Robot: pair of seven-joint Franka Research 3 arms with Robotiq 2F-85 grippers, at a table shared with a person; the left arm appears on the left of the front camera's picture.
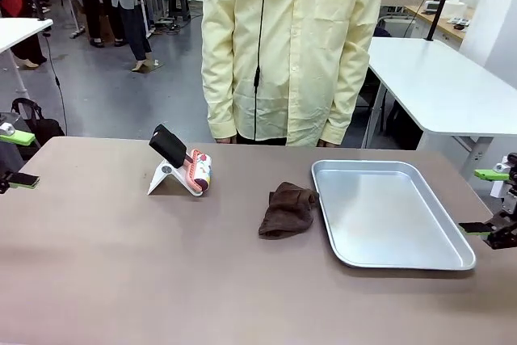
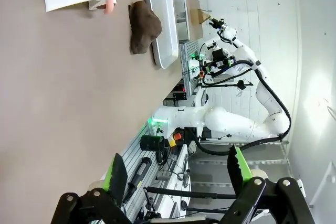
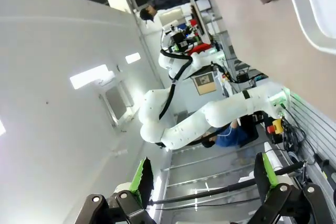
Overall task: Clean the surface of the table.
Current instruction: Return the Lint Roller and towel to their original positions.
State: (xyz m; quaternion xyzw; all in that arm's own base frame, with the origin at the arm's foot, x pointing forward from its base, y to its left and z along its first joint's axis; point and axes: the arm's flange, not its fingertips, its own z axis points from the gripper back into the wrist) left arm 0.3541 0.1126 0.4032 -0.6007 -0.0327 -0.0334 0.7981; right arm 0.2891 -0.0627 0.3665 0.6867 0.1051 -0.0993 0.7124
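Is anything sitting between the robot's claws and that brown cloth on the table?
For the left gripper, nothing visible: bare table leads to the cloth. For the right gripper, the steel tray lies between.

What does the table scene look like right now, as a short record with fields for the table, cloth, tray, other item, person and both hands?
table: taupe-brown top, spans the front view
cloth: dark brown, crumpled, lying on the table just left of the tray
tray: silver metal, rectangular, nothing in it
other item: white stand with a black device and a red-and-white object, left of the cloth
person: in a pale yellow shirt, standing at the far edge
left hand: open, at the left table edge
right hand: open, at the right edge beside the tray
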